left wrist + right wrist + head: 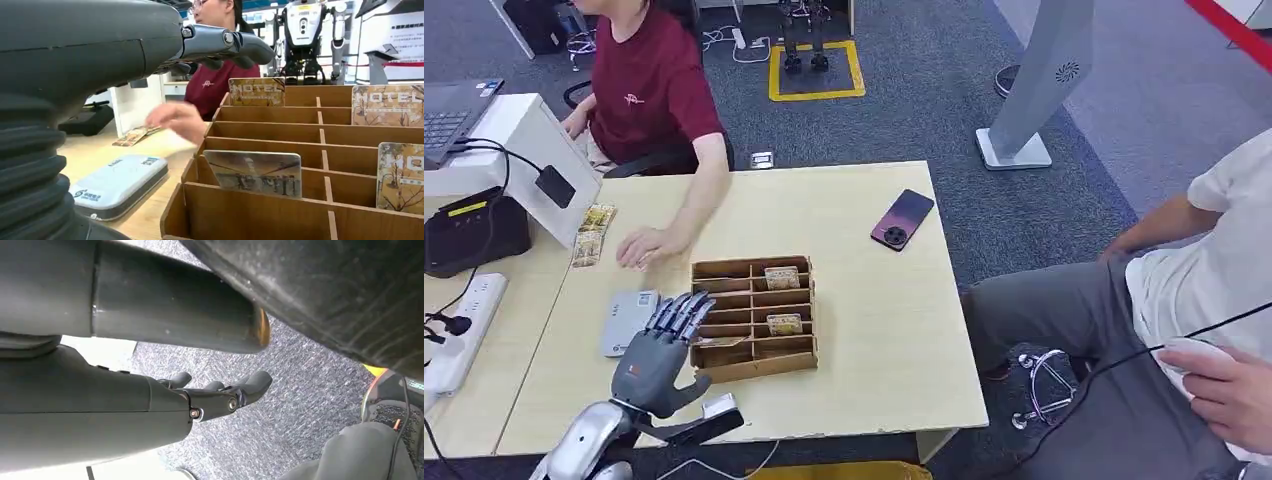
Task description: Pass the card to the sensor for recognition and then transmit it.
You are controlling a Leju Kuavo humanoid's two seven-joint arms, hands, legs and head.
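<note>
Far left of the wooden card rack [754, 318]: black terminal [472, 233] beside a white stand [534, 160], white power strip [462, 325] nearer the table [874, 330] edge. Left of the rack and farther back: loose cards [592, 234] lying flat, a person's hand [646, 245] resting palm-down between them and the rack's far-left corner. Just left of the rack: grey-white card sensor [628, 320], flat on the tabletop. At the rack's near-left corner: left hand [662, 350], fingers extended and apart over the left-hand compartments, nothing seen held (contact with the rack not determinable). Directly under those fingertips, in a near-left compartment: one card [720, 342], tilted; seen upright-leaning in the left wrist view [256, 172]. Inside the rack, right column: two further cards, one in the far row [782, 277], one toward the near rows [785, 323]. Right of the rack and farther back: dark phone [902, 219], face-down, well apart. Well right of the rack, off the table: seated person in grey trousers [1064, 320]. Right hand [220, 395] over grey carpet, fingers extended, nothing in them.
</note>
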